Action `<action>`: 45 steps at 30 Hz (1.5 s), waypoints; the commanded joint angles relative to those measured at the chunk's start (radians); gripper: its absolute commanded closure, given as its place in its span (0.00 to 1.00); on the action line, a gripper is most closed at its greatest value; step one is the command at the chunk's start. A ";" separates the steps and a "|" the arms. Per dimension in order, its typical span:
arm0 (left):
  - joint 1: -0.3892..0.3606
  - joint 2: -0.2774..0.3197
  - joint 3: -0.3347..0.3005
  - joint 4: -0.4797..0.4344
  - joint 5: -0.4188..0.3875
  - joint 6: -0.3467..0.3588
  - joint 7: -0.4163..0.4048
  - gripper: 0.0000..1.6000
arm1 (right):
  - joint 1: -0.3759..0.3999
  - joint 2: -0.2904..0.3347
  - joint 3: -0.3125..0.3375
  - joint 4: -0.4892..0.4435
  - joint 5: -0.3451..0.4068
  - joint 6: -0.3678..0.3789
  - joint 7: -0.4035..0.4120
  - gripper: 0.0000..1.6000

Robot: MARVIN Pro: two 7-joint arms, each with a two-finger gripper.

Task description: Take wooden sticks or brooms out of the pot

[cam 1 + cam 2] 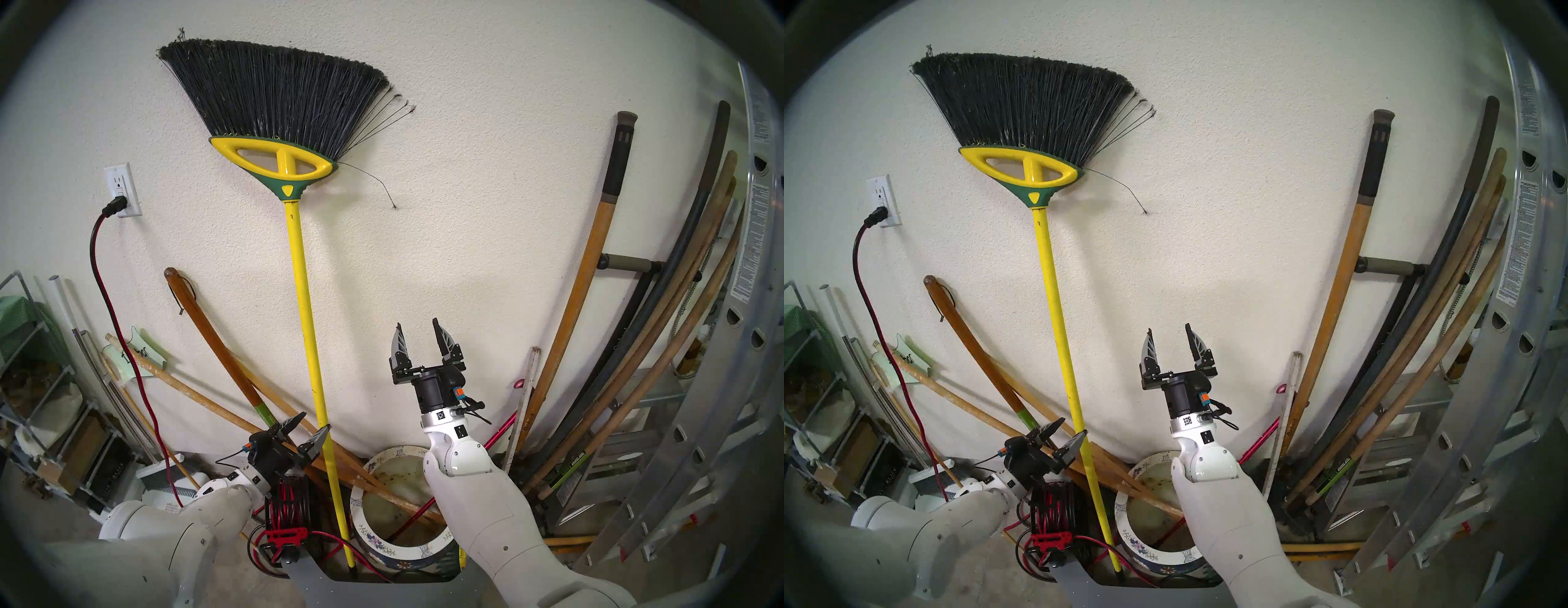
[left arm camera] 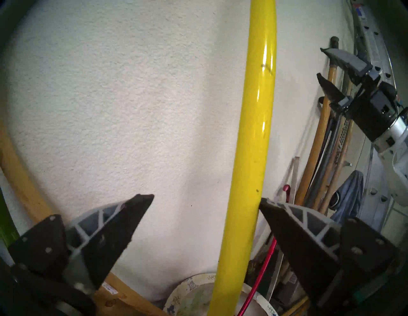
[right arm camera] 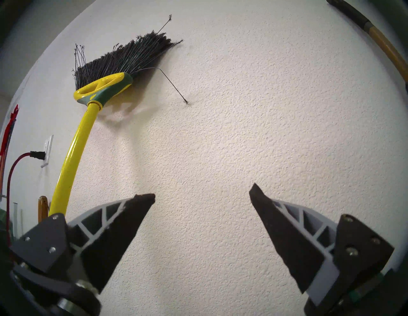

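Head stereo left shows me the broom [image 1: 306, 322] standing upright against the wall [image 1: 466, 191], bristles up, its pole foot down just outside the pot [image 1: 384, 547], between that and the cord reel [image 1: 287, 505]. My left gripper [image 1: 305, 431] is spread wide around the yellow pole, one fingertip [image 2: 271, 209] touching it, nothing clamped. Brown wooden handles [image 1: 237, 382] cross into the pot. My right gripper [image 1: 421, 337] hangs open and empty, pointing at bare wall.

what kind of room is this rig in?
Likely a garage or storage corner: long-handled tools leaning on a textured wall, an aluminium ladder, and a cord reel on the floor.
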 commanded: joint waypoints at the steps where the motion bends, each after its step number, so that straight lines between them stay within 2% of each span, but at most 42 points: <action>1: -0.018 0.024 -0.060 -0.025 -0.064 0.009 -0.066 0.00 | 0.016 -0.009 -0.010 0.005 -0.003 -0.013 0.002 0.00; 12: -0.009 0.047 -0.125 -0.049 -0.102 0.036 -0.117 0.00 | 0.040 -0.016 -0.028 0.043 -0.003 -0.026 -0.005 0.00; 22: -0.005 0.037 -0.127 -0.047 -0.095 0.051 -0.139 0.00 | 0.045 -0.018 -0.030 0.064 -0.004 -0.042 -0.008 0.00; 26: 0.027 0.036 -0.098 -0.105 -0.078 0.095 -0.147 0.00 | 0.046 -0.017 -0.027 0.068 -0.002 -0.044 -0.009 0.00; 29: 0.049 0.035 -0.059 -0.140 -0.050 0.096 -0.159 0.00 | 0.047 -0.016 -0.027 0.071 -0.001 -0.044 -0.011 0.00; 30: 0.057 0.035 -0.048 -0.154 -0.050 0.101 -0.188 0.00 | 0.047 -0.016 -0.027 0.072 -0.001 -0.044 -0.011 0.00; 31: 0.062 0.030 -0.040 -0.166 -0.046 0.102 -0.166 0.00 | 0.048 -0.016 -0.027 0.073 -0.001 -0.044 -0.011 0.00; 33: 0.074 0.032 -0.032 -0.190 -0.053 0.110 -0.205 0.00 | 0.048 -0.016 -0.027 0.075 -0.001 -0.044 -0.012 0.00; 35: 0.089 0.034 -0.020 -0.224 -0.055 0.113 -0.181 0.00 | 0.049 -0.017 -0.027 0.077 0.000 -0.045 -0.013 0.00; 39: 0.109 0.047 -0.040 -0.272 -0.098 0.112 -0.232 0.00 | 0.051 -0.017 -0.027 0.084 0.001 -0.046 -0.015 0.00; 41: 0.122 0.053 -0.047 -0.303 -0.118 0.106 -0.219 0.00 | 0.051 -0.018 -0.027 0.087 0.002 -0.048 -0.015 0.00; 43: 0.125 0.055 -0.055 -0.310 -0.132 0.102 -0.238 0.00 | 0.052 -0.018 -0.027 0.088 0.002 -0.049 -0.016 0.00; 45: 0.138 0.059 -0.055 -0.338 -0.148 0.102 -0.208 0.00 | 0.052 -0.018 -0.027 0.090 0.003 -0.051 -0.016 0.00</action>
